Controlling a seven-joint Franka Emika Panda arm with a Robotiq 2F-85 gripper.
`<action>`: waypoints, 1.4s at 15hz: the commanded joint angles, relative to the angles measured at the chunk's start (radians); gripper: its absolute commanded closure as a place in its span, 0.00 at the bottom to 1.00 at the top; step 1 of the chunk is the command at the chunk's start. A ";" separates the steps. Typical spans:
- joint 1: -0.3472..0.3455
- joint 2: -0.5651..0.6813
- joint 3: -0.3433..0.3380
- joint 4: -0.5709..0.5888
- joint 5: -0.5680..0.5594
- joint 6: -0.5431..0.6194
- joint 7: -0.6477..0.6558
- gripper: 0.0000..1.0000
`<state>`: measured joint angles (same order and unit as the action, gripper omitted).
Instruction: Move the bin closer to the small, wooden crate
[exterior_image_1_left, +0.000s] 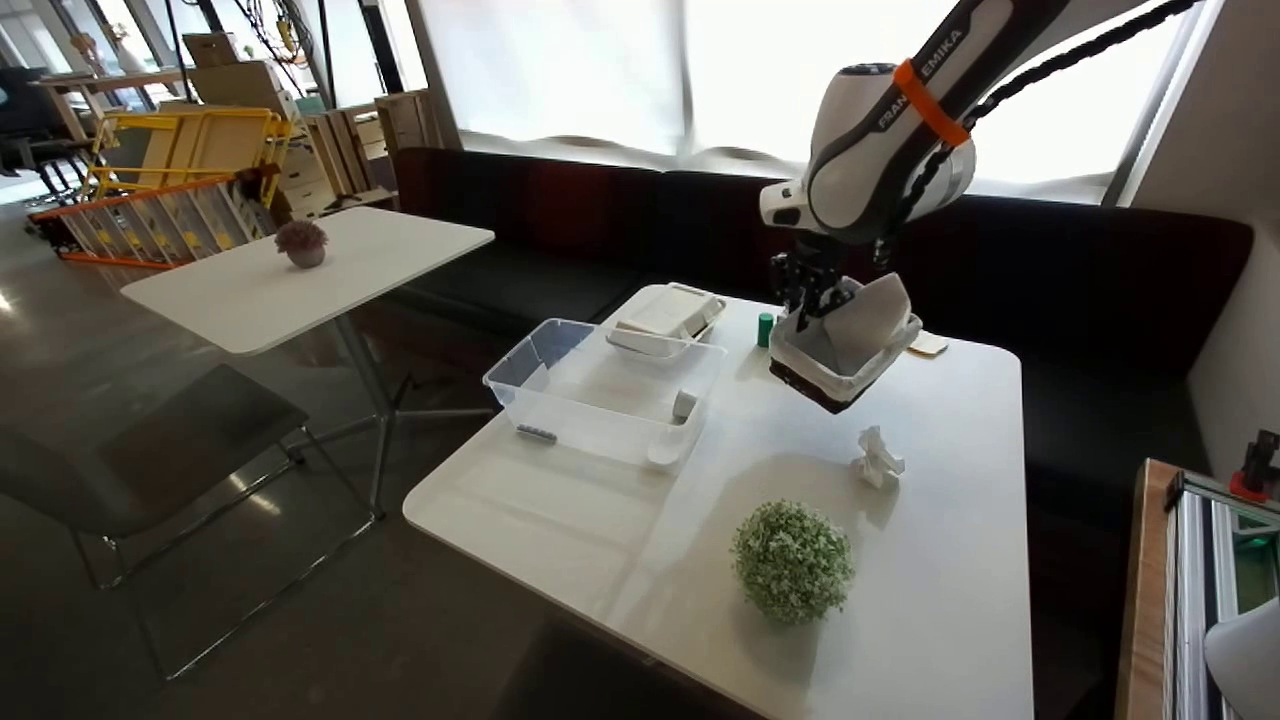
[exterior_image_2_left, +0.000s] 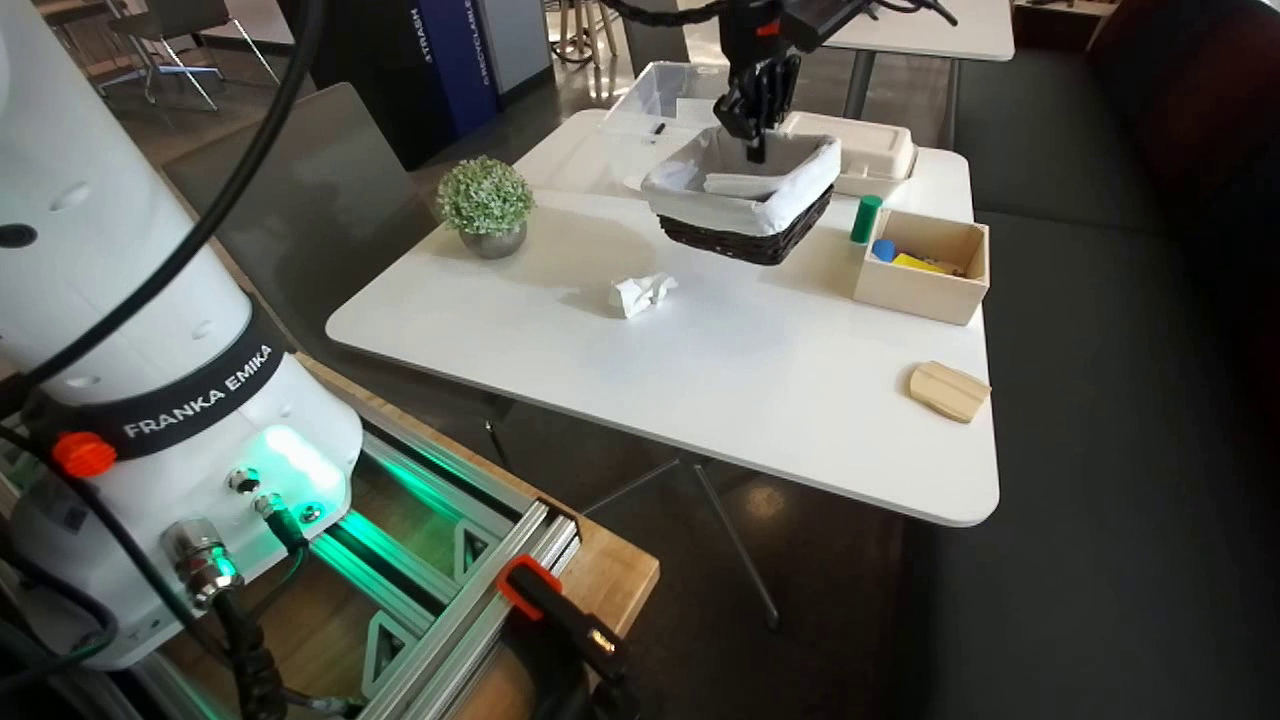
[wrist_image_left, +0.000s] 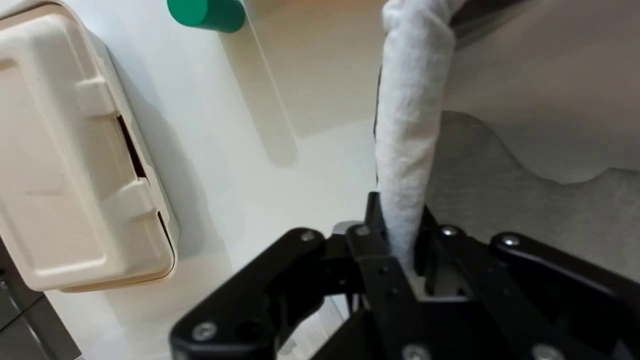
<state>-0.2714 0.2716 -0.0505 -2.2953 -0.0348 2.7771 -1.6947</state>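
Note:
The bin has a white cloth lining over a dark woven base; it shows in both exterior views (exterior_image_1_left: 838, 384) (exterior_image_2_left: 718, 212). It hangs above the table, tilted, with a white sheet inside. My gripper (exterior_image_1_left: 812, 308) is shut on its rim, also seen in an exterior view (exterior_image_2_left: 757, 146). In the wrist view the fingers (wrist_image_left: 400, 235) pinch the white lined rim of the bin (wrist_image_left: 411, 115). The small wooden crate (exterior_image_2_left: 915, 294) stands on the table near the bench-side edge, with blue and yellow items inside. The bin is beside and above it, apart from it. The crate is hidden in an exterior view.
A green cylinder (exterior_image_2_left: 866, 219) stands between the bin and the crate. A takeout box (exterior_image_2_left: 850, 145) and a clear tub (exterior_image_1_left: 600, 428) lie beyond. Crumpled paper (exterior_image_2_left: 642, 295), a potted plant (exterior_image_2_left: 487, 208) and a flat wooden piece (exterior_image_2_left: 947, 391) are also on the table.

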 joint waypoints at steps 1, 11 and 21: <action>-0.002 0.087 0.001 -0.015 -0.028 0.167 -0.001 0.96; 0.012 0.190 -0.057 0.011 -0.168 0.243 0.057 0.60; 0.155 -0.057 -0.235 -0.094 -0.302 -0.116 0.457 0.00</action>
<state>-0.1291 0.3492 -0.2708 -2.3145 -0.2994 2.7757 -1.3837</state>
